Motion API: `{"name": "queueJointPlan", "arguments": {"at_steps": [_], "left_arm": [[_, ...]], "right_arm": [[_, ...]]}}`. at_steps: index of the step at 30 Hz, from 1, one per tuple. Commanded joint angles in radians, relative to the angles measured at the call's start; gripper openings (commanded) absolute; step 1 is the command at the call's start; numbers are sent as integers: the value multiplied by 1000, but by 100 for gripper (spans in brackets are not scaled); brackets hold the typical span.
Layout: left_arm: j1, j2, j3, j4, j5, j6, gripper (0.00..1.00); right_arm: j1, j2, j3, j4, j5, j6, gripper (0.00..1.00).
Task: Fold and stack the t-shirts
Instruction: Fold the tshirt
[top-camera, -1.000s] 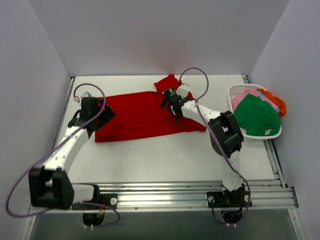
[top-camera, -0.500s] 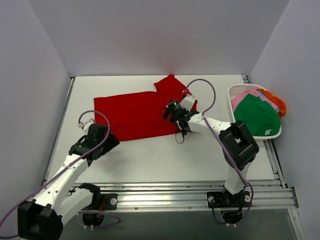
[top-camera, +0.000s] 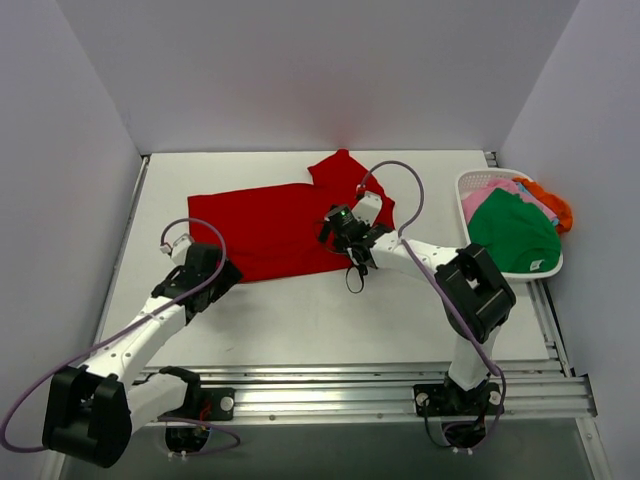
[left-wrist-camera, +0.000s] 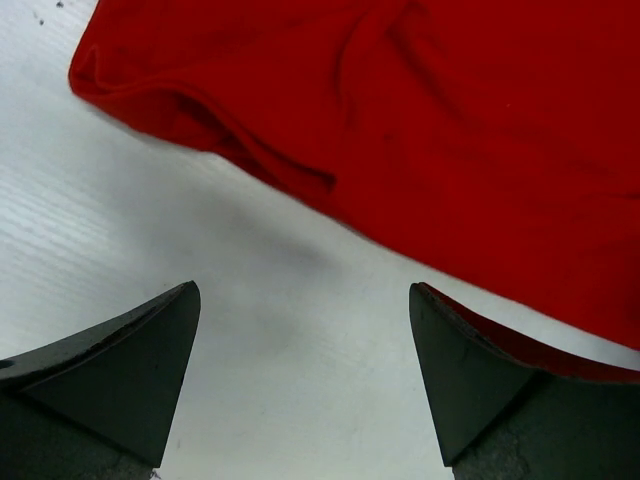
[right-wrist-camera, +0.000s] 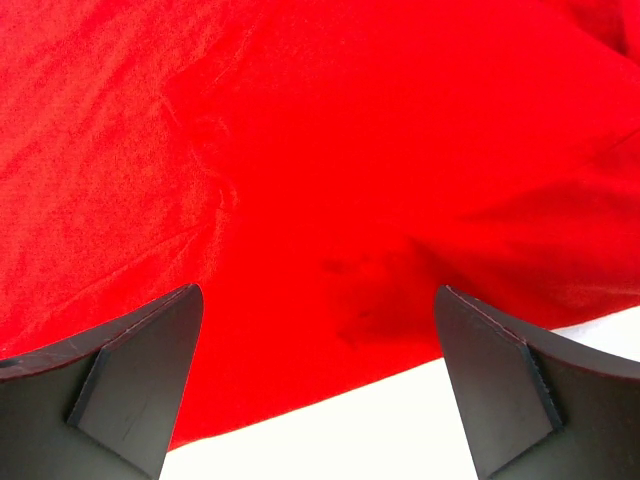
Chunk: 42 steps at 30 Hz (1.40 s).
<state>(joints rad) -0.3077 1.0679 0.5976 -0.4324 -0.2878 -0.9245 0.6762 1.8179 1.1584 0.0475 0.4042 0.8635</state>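
Returning toward the near-left corner of the red t-shirt (top-camera: 280, 225), the left tool (left-wrist-camera: 305, 300) hangs spread and empty. The right tool (right-wrist-camera: 318, 300), also spread, has crept onto the near hem. The shirt lies flat, far-centre on the tabletop (top-camera: 300, 320), so a fresh fold grab looks due.

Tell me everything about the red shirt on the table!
The red t-shirt is bright, plain, soft-looking cloth. It lies spread out and mostly flat on the white table, toward the back, with one short sleeve pointing at the far wall. It has a few wrinkles, and its near left edge looks doubled over. The left gripper is open beside its near left corner. The right gripper is open over its near edge. Neither holds it.
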Motion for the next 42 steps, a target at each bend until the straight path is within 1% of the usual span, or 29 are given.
{"name": "queueJointPlan", "arguments": {"at_steps": [1, 7, 13, 22, 26, 33, 35, 39, 40, 42], "left_arm": [[12, 27, 47, 121, -43, -36, 95], [54, 93, 28, 211, -37, -54, 95], [102, 185, 22, 291, 12, -45, 94], [127, 234, 19, 345, 21, -45, 94], [133, 256, 31, 348, 18, -45, 92], [147, 276, 42, 363, 38, -50, 83], [147, 267, 45, 359, 35, -53, 75], [148, 250, 60, 337, 29, -53, 62], [148, 244, 65, 333, 29, -51, 57], [150, 239, 74, 327, 26, -51, 53]], "right_arm": [[8, 6, 15, -3, 42, 5, 95], [8, 31, 35, -11, 44, -4, 95], [8, 46, 35, -6, 48, -8, 95], [8, 83, 49, 5, 41, -12, 94], [8, 92, 50, 11, 38, -14, 94], [8, 100, 47, 28, 30, -21, 90], [8, 107, 49, 29, 27, -21, 90], [8, 118, 50, 35, 24, -23, 89], [8, 119, 50, 35, 24, -21, 88], [8, 129, 53, 38, 19, -23, 88]]}}
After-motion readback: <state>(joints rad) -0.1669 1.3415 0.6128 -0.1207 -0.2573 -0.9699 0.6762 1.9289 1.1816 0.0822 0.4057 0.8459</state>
